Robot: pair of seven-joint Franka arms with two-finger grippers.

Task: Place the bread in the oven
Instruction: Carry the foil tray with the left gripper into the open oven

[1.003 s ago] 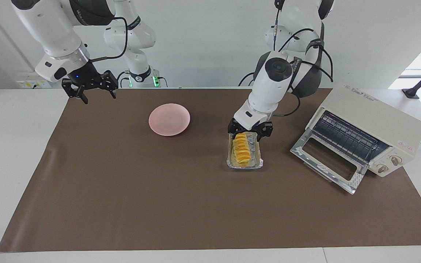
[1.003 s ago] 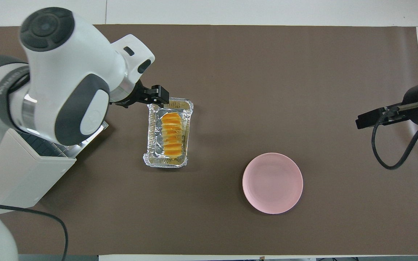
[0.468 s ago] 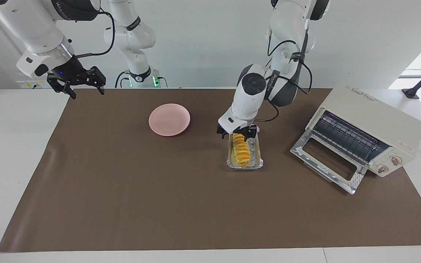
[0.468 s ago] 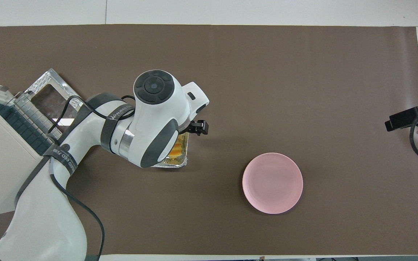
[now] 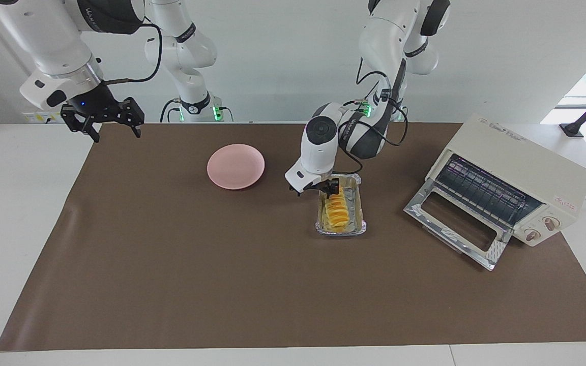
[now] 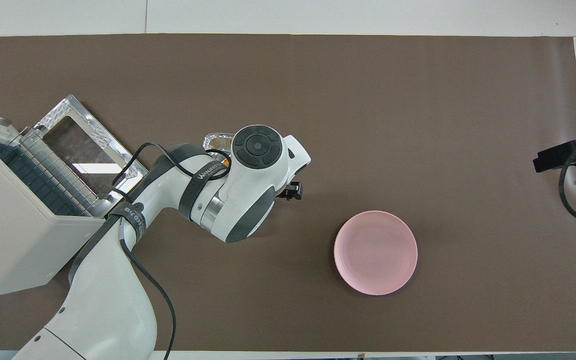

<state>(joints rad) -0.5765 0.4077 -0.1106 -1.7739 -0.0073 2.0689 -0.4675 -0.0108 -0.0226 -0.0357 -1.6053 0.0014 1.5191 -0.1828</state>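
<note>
The bread (image 5: 335,210), a ridged golden loaf, lies in a crinkled foil tray (image 5: 358,211) in the middle of the brown mat. My left gripper (image 5: 314,190) is open and low over the end of the tray nearer to the robots. It sits off toward the right arm's end, with one finger by the loaf's end and the other outside the tray. In the overhead view the left arm hides the bread; only a tray corner (image 6: 216,137) and one fingertip (image 6: 293,190) show. The oven (image 5: 519,175) stands at the left arm's end with its glass door (image 5: 456,223) dropped open. It also shows in the overhead view (image 6: 18,225).
A round pink plate (image 5: 235,166) lies on the mat toward the right arm's end, also in the overhead view (image 6: 375,252). My right gripper (image 5: 102,126) waits open above the mat's edge at the right arm's end, and it shows in the overhead view (image 6: 553,159).
My left gripper has swung from the tray's far end over the tray to its nearer end, drifting toward the right arm's end and lower. The right gripper drew back toward its own table edge.
</note>
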